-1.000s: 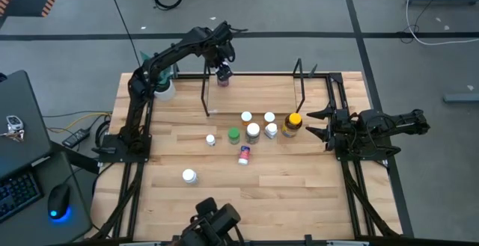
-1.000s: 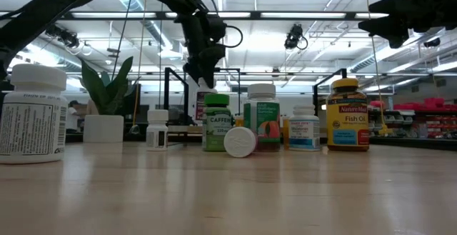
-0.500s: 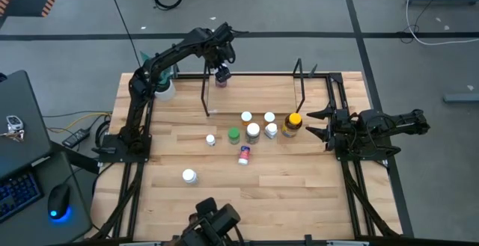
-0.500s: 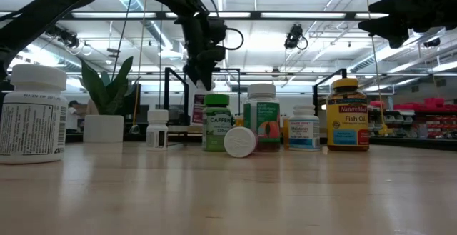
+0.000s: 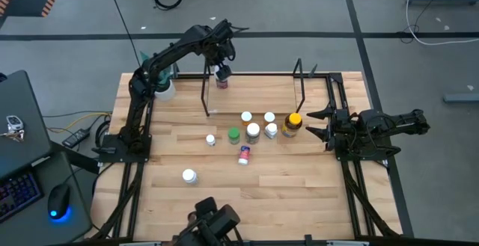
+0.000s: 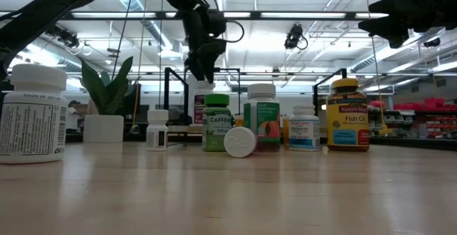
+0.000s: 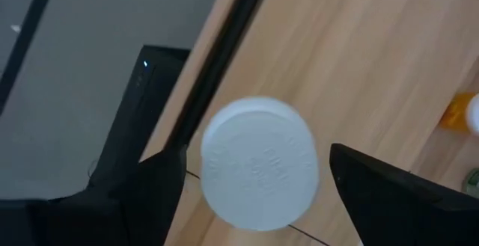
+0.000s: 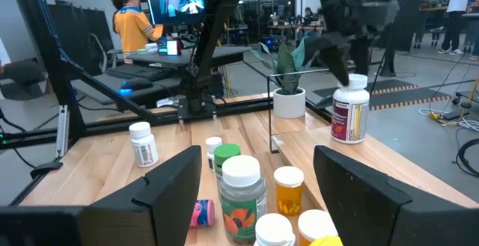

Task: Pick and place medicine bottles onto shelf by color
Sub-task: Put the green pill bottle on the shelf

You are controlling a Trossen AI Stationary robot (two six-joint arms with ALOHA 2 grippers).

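High view: at the far edge of the pale wooden table (image 5: 224, 194), over the left end of the black rod shelf (image 5: 254, 89), the left gripper (image 5: 221, 68) is seen open directly above a white-capped, purple-labelled medicine bottle (image 5: 221, 81); right gripper (image 5: 318, 124) open, well apart.

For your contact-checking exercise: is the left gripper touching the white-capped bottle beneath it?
Apart. The left wrist view shows the bottle with clear gaps to both fingers of the left gripper.
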